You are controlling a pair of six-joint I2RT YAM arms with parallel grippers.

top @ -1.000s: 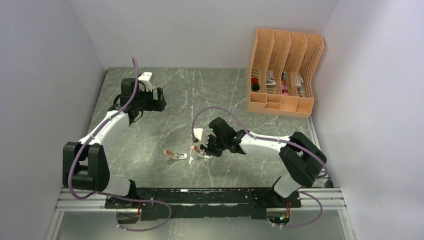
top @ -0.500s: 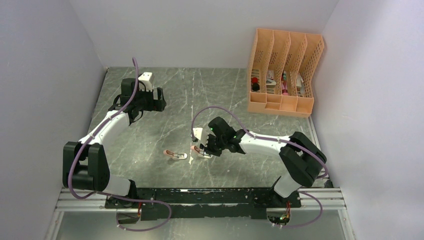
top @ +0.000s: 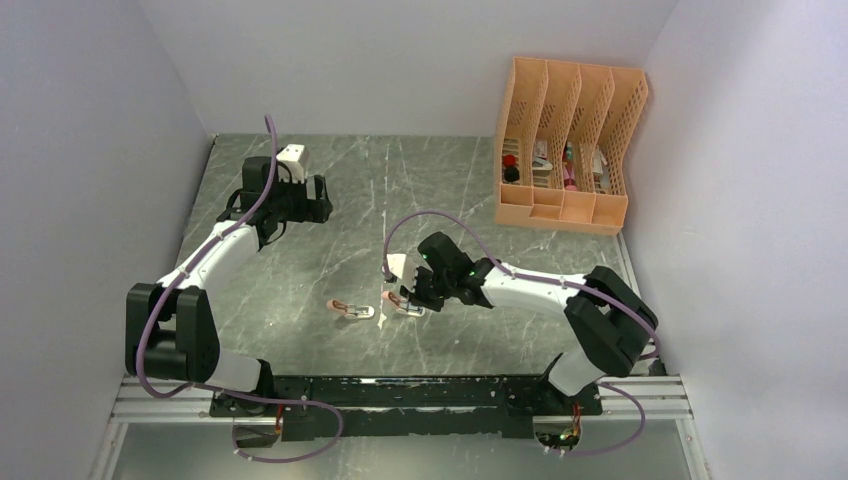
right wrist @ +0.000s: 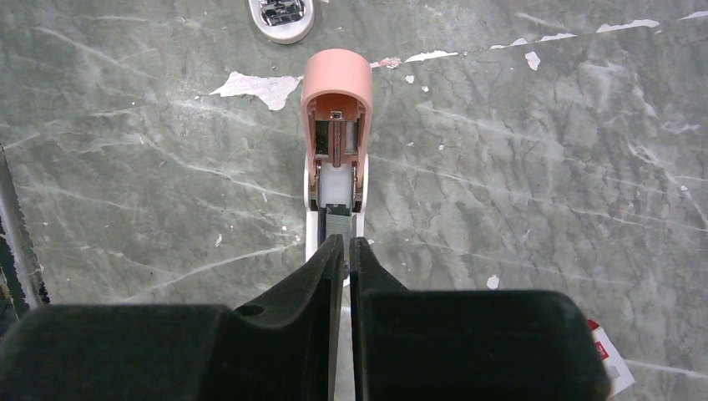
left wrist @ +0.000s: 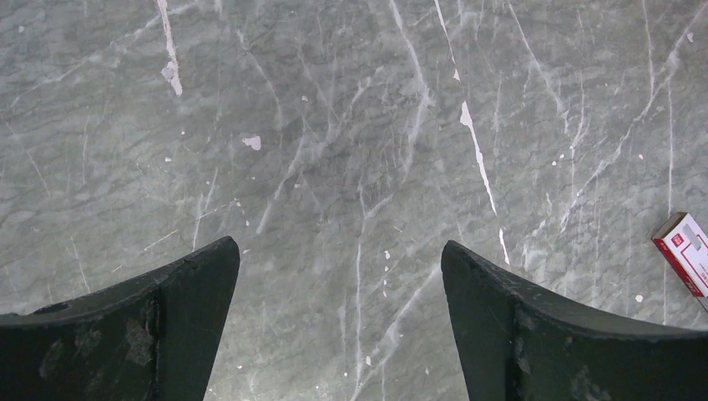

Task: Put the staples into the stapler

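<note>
Showing scuffed grey marble table, white walls | left tool spread | right tool pinched together at stapler

A robotics lab test cell is shown: a marbled grey counter is enclosed by plain pale walls. The left arm and right arm are bolted to an aluminium rail at the near edge. An orange desk organiser is set far right.
</note>
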